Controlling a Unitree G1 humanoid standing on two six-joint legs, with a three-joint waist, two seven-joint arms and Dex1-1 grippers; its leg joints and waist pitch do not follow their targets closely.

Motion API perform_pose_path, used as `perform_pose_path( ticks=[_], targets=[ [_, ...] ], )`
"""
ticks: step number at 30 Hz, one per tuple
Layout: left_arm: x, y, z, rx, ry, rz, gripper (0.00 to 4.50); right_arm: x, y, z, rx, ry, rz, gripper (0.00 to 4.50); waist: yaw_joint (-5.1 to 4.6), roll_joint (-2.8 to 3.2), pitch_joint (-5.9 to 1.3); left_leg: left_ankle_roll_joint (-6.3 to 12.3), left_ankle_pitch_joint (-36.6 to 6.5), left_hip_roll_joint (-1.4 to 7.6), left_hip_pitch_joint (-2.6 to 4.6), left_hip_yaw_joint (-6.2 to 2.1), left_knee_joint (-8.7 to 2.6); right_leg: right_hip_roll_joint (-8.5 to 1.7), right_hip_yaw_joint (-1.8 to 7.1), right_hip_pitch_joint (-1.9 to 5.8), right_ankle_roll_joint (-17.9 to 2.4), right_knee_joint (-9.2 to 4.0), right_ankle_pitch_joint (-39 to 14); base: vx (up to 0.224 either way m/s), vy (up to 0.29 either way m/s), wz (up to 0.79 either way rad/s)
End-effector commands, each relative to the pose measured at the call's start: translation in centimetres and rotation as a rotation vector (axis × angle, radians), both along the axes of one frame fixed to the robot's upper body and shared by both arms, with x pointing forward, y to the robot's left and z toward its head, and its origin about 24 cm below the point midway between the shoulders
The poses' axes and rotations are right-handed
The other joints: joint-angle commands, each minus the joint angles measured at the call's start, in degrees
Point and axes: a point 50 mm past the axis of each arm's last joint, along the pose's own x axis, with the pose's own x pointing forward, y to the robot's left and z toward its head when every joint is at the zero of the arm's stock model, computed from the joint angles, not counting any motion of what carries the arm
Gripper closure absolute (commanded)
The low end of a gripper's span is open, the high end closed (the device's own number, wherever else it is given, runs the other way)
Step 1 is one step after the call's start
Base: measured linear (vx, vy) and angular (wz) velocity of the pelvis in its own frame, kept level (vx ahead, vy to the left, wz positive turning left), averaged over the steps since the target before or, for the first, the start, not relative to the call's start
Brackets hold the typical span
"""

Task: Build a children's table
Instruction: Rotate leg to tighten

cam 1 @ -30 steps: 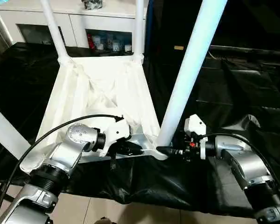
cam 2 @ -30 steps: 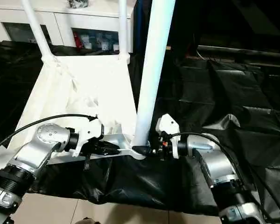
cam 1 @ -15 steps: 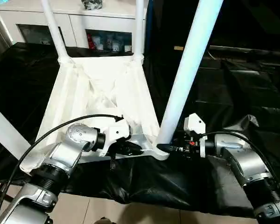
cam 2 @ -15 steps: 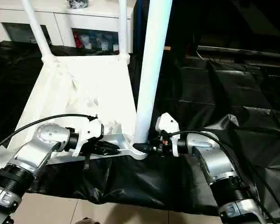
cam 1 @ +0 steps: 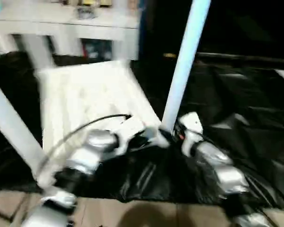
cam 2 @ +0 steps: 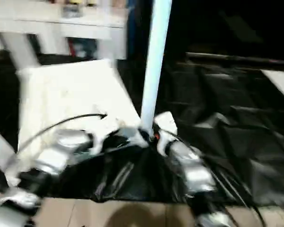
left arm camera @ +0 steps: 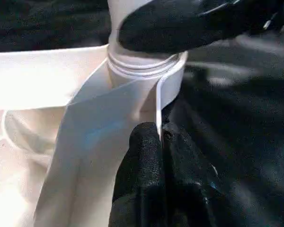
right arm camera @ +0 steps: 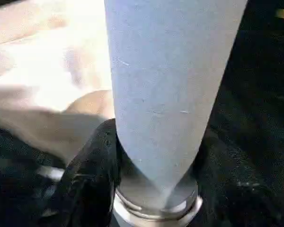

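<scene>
Our left pincer (left arm camera: 158, 142) clamps the tabletop's rim (left arm camera: 157, 101); our right pincer (right arm camera: 132, 179) grips the leg (cam 1: 182, 75) at its near-right socket (left arm camera: 173, 71). Next we judge: twist it fully home.

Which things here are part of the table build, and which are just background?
Job:
- table top, lying upside down
- near leg, upright in its corner socket
- left hand, clamped on the top's edge rib
- right hand, around the leg's base

Background:
- black sheet
- white cabinet
</scene>
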Motion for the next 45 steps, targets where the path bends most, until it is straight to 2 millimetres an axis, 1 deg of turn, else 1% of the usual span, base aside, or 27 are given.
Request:
perform_pose_path(
  ticks=[1,2,4,6,7,8,10,13,14,15,16,17,19,20,22,25,26,27,30,31,32,33,34,36,38,41,45],
  targets=[
    [-0.3,-3.6,0.9,-0.045,-0.027,-0.085,4.5,-0.5,3.0,-1.1,0.018,0.079,0.05,2.55,-0.37,0.57,-2.15,-4.25,-28.59,1.84,0.59,-1.68,-5.69,-3.04,1.83,0.23,-6.59,-5.66,-24.8,0.0,0.0,0.0],
    [-0.3,-3.9,1.0,-0.042,-0.043,-0.092,4.5,-0.3,3.7,-0.7,0.021,0.059,0.064,2.55,-0.41,0.38,-2.16,-3.71,-28.34,1.68,0.66,-1.51,-5.56,-2.98,2.07,0.09,-7.49,-5.66,-23.17,0.0,0.0,0.0],
    [-0.4,-4.0,1.1,-0.039,-0.051,-0.1,4.5,-0.2,4.2,-0.3,0.026,0.028,0.079,2.55,-0.23,0.55,-2.32,-3.03,-26.77,1.77,0.64,-1.24,-5.48,-3.04,2.37,-0.04,-8.17,-5.53,-20.66,0.0,0.0,0.0],
    [-0.4,-4.0,1.1,-0.039,-0.055,-0.116,4.5,-0.2,4.2,0.0,0.041,0.019,0.087,2.55,-0.14,0.48,-2.24,-2.44,-25.72,1.76,0.49,-0.99,-5.53,-2.91,2.46,0.03,-8.68,-5.41,-18.89,0.0,0.0,0.0],
    [-0.5,-4.0,1.2,-0.039,-0.057,-0.121,4.5,-0.2,4.3,0.0,0.048,0.016,0.085,1.99,-0.1,0.4,-2.25,-2.21,-25.51,1.71,0.48,-0.88,-5.51,-2.93,2.47,0.05,-8.61,-5.45,-19.12,0.0,0.0,0.0],
    [-0.5,-3.7,1.2,-0.035,-0.056,-0.138,4.5,-0.2,4.1,0.2,0.067,0.013,0.093,1.85,0.01,0.34,-2.2,-1.77,-25.34,1.72,0.62,-0.76,-5.39,-3.01,2.56,-0.19,-8.43,-5.67,-20.63,0.0,0.0,0.0],
    [-0.6,-3.1,1.2,-0.03,-0.046,-0.155,4.5,-0.3,3.6,0.4,0.077,0.009,0.109,1.8,0.1,0.36,-2.28,-1.5,-24.62,1.79,0.51,-0.75,-5.42,-3.09,2.63,-0.13,-8.23,-5.66,-20.91,0.0,0.0,0.0],
    [-0.7,-1.8,1.2,-0.022,-0.043,-0.189,4.5,-0.4,2.1,0.9,0.066,-0.008,0.156,1.48,0.16,0.42,-2.44,-1.1,-22.53,1.88,0.35,-0.6,-5.43,-2.93,2.71,0.01,-8.74,-5.43,-18.23,0.0,0.0,0.0],
    [-0.8,-1.1,1.3,-0.02,-0.033,-0.215,4.5,-0.5,1.0,1.2,0.036,-0.019,0.202,1.42,0.32,0.33,-2.64,-0.41,-20.55,1.98,0.2,-0.41,-5.27,-2.85,2.81,0.16,-9.66,-5.11,-15.38,0.0,0.0,0.0],
    [-0.8,-1.1,1.3,-0.02,-0.033,-0.215,4.5,-0.5,1.0,1.2,0.036,-0.019,0.202,1.42,0.44,0.31,-2.77,-0.12,-19.54,1.99,0.14,-0.36,-5.19,-2.81,2.78,0.3,-10.02,-4.96,-14.13,0.0,0.0,0.0],
    [-0.8,-1.1,1.3,-0.02,-0.033,-0.215,4.5,-0.5,1.0,1.2,0.036,-0.019,0.202,1.42,0.62,0.43,-3.07,0.41,-16.85,2.05,0.22,-0.04,-4.89,-2.79,2.87,0.16,-11.35,-4.58,-10.18,0.0,0.0,0.0],
    [-0.9,-0.9,1.3,-0.02,-0.029,-0.228,4.5,-0.6,0.5,1.3,0.019,-0.022,0.224,1.21,0.96,0.43,-3.39,0.99,-13.26,2.04,0.18,0.16,-4.51,-2.75,2.88,0.34,-12.66,-4.03,-5.01,0.054,-0.031,0.04],
    [-1.0,-0.5,1.3,-0.017,-0.031,-0.256,4.5,-0.7,-0.2,1.5,-0.013,-0.027,0.265,1.11,1.29,0.23,-3.69,2.18,-8.08,1.87,-0.41,0.25,-4.16,-2.59,2.72,0.9,-13.51,-3.19,1.47,0.053,-0.026,0.01],
    [-1.2,0.0,1.4,-0.015,-0.027,-0.293,4.5,-0.9,-0.9,1.6,-0.031,-0.026,0.322,1.11,1.8,0.39,-3.65,3.86,-5.24,1.85,-0.32,0.42,-3.95,-2.43,2.52,0.81,-14.68,-2.76,6.46,0.0,0.0,0.0],
    [-1.4,0.4,1.5,-0.013,-0.022,-0.324,4.5,-1.2,-1.5,1.8,-0.045,-0.023,0.371,1.11,1.99,0.35,-3.6,4.55,-5.4,1.85,-0.38,0.53,-3.81,-2.43,2.54,0.94,-15.39,-2.58,7.72,0.0,0.0,0.0],
    [-1.8,1.4,1.7,-0.006,0.006,-0.389,4.5,-1.9,-2.6,2.2,-0.064,-0.012,0.514,1.11,2.16,0.35,-3.6,4.76,-6.28,1.97,-0.31,0.51,-3.86,-2.49,2.42,1.1,-15.77,-2.61,6.61,0.0,0.0,0.0],
    [-1.8,1.4,1.7,-0.006,0.006,-0.389,4.5,-1.9,-2.6,2.2,-0.064,-0.012,0.514,1.11,2.25,0.37,-3.53,4.63,-6.99,2.08,-0.22,0.49,-3.94,-2.51,2.43,1.11,-15.72,-2.71,5.53,0.0,0.0,0.0],
    [-2.0,2.2,1.7,0.009,0.031,-0.436,4.5,-2.4,-3.1,2.4,-0.078,0.003,0.609,1.11,2.27,0.4,-3.44,4.22,-8.22,2.12,-0.12,0.5,-4.05,-2.44,2.36,0.99,-15.7,-2.83,3.76,0.0,0.0,0.0],
    [-2.2,2.6,1.7,0.014,0.049,-0.46,4.5,-2.7,-3.4,2.7,-0.077,0.015,0.661,1.11,2.64,0.36,-3.22,3.23,-10.35,2.3,0.02,0.6,-4.25,-2.56,2.47,0.92,-15.4,-3.1,0.03,0.0,0.0,0.0],
    [-2.1,2.8,1.8,0.019,0.051,-0.467,4.5,-2.8,-3.5,2.9,-0.075,0.017,0.688,1.11,2.64,0.07,-3.14,2.98,-10.97,2.3,0.01,0.67,-4.31,-2.55,2.49,0.87,-15.23,-3.21,-1.21,0.0,0.0,0.0],
    [-2.1,2.8,1.8,0.019,0.051,-0.467,4.5,-2.8,-3.5,2.9,-0.075,0.017,0.688,1.11,2.82,0.18,-3.11,2.56,-11.56,2.35,0.08,0.67,-4.33,-2.7,2.58,0.76,-15.01,-3.3,-2.6,0.0,0.0,0.0],
    [-2.1,2.9,1.8,0.021,0.051,-0.474,4.5,-2.8,-3.6,3.0,-0.074,0.02,0.709,1.38,2.85,0.2,-3.1,2.33,-11.78,2.36,0.1,0.67,-4.37,-2.73,2.59,0.72,-14.91,-3.35,-3.22,0.0,0.0,0.0],
    [-2.1,3.0,1.8,0.027,0.054,-0.487,4.5,-2.9,-3.7,3.2,-0.077,0.025,0.736,1.38,2.97,-0.17,-3.16,2.11,-11.85,2.34,0.16,0.71,-4.33,-2.71,2.6,0.73,-14.72,-3.41,-3.67,0.0,0.0,0.0],
    [-2.1,3.1,1.9,0.029,0.059,-0.497,4.5,-3.0,-3.8,3.2,-0.08,0.042,0.77,1.38,3.17,-0.05,-3.14,2.16,-11.21,2.32,0.02,0.7,-4.32,-2.7,2.58,0.8,-14.53,-3.3,-3.79,0.0,0.0,0.0],
    [-2.1,3.1,1.9,0.03,0.062,-0.506,4.5,-3.1,-3.8,3.2,-0.09,0.055,0.8,1.75,3.16,-0.12,-3.22,2.23,-10.45,2.3,0.01,0.73,-4.21,-2.67,2.56,0.76,-14.6,-3.16,-3.0,0.0,0.0,0.0],
    [-2.0,3.1,2.0,0.027,0.062,-0.511,4.5,-3.1,-3.7,3.1,-0.103,0.063,0.823,1.87,3.22,-0.2,-3.3,2.55,-9.37,2.29,-0.06,0.73,-4.12,-2.66,2.52,0.8,-14.89,-2.97,-1.75,0.0,0.0,0.0],
    [-1.9,3.1,2.0,0.025,0.062,-0.511,4.5,-3.2,-3.5,3.0,-0.108,0.065,0.834,2.27,3.25,-0.22,-3.35,2.89,-8.65,2.26,-0.09,0.78,-4.02,-2.63,2.46,0.8,-15.11,-2.84,-0.84,0.0,0.0,0.0]
  ],
)
